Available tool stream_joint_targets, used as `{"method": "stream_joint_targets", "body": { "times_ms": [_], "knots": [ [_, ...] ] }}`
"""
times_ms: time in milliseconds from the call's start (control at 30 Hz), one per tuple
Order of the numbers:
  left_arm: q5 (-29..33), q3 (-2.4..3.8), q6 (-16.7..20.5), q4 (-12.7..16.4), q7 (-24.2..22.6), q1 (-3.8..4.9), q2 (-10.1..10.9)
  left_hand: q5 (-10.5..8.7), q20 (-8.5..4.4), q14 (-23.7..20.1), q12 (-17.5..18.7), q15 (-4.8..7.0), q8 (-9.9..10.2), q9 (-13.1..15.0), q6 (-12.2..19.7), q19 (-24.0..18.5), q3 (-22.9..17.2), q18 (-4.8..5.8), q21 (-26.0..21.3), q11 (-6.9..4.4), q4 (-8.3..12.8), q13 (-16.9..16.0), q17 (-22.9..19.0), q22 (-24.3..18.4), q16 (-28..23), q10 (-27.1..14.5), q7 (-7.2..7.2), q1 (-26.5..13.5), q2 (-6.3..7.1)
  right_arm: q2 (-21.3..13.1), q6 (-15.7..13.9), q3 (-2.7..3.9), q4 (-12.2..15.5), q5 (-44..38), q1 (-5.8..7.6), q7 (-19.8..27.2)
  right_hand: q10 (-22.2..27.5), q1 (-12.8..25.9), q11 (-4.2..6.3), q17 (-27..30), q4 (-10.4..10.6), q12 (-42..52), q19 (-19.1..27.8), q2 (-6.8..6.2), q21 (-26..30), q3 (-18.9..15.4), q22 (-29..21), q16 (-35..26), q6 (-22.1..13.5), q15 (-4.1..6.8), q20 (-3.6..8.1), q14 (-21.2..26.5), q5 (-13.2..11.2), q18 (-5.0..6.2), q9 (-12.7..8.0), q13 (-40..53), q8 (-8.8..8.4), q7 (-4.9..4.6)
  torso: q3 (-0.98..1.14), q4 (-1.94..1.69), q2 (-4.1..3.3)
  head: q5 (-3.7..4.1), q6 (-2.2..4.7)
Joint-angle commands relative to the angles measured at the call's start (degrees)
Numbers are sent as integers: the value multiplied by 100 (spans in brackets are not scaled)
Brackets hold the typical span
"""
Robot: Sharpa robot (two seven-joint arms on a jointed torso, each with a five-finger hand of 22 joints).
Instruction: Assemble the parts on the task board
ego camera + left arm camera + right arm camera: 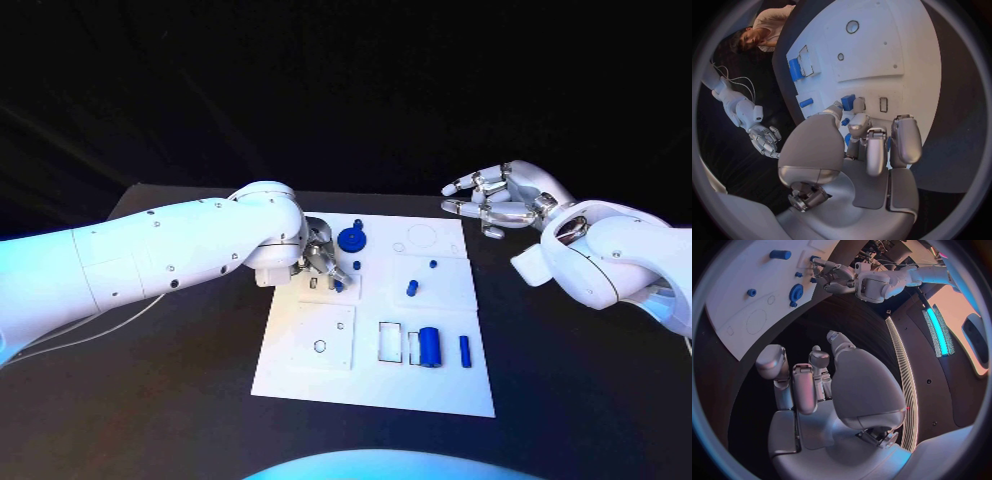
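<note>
The task board (378, 390) is laid flat on the black table (173, 400), and every place below is given relative to it. The left hand (320, 262) is held over the board's left edge, toward its far end, with the fingers (876, 150) curled downward close together over a small blue part (847, 101); whether that part is actually pinched cannot be told, since the fingertips are hidden behind the hand in the head view and crowded together in the left wrist view. A round blue gear-like part (352, 240) is seen just beyond that hand, near the board's far left corner. Two small blue pegs (413, 288) are found near the board's middle, toward its right side. A blue cylinder (428, 347) is set beside a rectangular recess (391, 341) on the board's near half, and a slim blue bar (464, 351) is placed just right of the cylinder. The right hand (495, 199) is held off the board, beyond its far right corner and above the table, with its fingers (804, 387) loosely bent, slightly apart, and nothing between them.
</note>
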State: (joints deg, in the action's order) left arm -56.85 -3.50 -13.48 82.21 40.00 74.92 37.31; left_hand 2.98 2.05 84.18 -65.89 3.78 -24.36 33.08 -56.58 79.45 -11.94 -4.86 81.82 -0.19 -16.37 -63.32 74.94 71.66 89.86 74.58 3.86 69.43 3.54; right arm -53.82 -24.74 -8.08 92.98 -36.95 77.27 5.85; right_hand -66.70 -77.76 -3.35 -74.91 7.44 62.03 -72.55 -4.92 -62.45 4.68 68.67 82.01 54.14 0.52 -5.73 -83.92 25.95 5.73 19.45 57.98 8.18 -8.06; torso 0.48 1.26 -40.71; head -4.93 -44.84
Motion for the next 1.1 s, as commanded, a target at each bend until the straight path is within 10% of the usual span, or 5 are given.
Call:
{"method": "stream_joint_targets", "body": {
  "times_ms": [33, 433, 1100],
  "knots": [
    [127, 2, -103, 6, 137, -2, -9, -13, 17, 582, 50, -3, 33, 14, 39, -13, -215, 96, 14, -32, 38, 8, 1506, 4, 14, -29, -31, 195, -48, 8, 51, 0, -2, -60, -7, 9, 49, -67, -7, -136, 4, -20, 40, -4, 36, 24, -1, -24, 9, 10, 12, -182, -15, 104, 6, -5, -39, -26, 1, -1, -1, -1, -7],
    [369, 2, -4, 14, 149, -3, 21, -22, -3, 582, 199, 11, 67, 140, 102, -29, -1515, 95, 8, -38, 245, 84, 1506, 7, 14, -64, -38, 724, 144, 15, 69, 0, -13, -168, -14, -2, 35, -68, -6, -135, 7, -14, 42, 2, 44, 28, -5, -26, 10, 10, 12, -181, -18, 105, 8, -2, -38, -26, 1, 3, 3, -4, -17],
    [391, 49, 550, 442, 186, -10, 484, -17, -9, 582, 206, 22, -80, 383, 108, -13, -2204, 98, 19, -61, 391, 65, 1506, 40, 14, 8, -60, 469, 442, 16, 50, 0, -62, -235, -23, 29, 31, -64, -7, -136, 12, -16, 37, 8, 41, 31, 0, -27, 11, 10, 12, -182, -19, 103, 9, -8, -37, -27, -1, -4, 0, 11, 11]
  ]
}}
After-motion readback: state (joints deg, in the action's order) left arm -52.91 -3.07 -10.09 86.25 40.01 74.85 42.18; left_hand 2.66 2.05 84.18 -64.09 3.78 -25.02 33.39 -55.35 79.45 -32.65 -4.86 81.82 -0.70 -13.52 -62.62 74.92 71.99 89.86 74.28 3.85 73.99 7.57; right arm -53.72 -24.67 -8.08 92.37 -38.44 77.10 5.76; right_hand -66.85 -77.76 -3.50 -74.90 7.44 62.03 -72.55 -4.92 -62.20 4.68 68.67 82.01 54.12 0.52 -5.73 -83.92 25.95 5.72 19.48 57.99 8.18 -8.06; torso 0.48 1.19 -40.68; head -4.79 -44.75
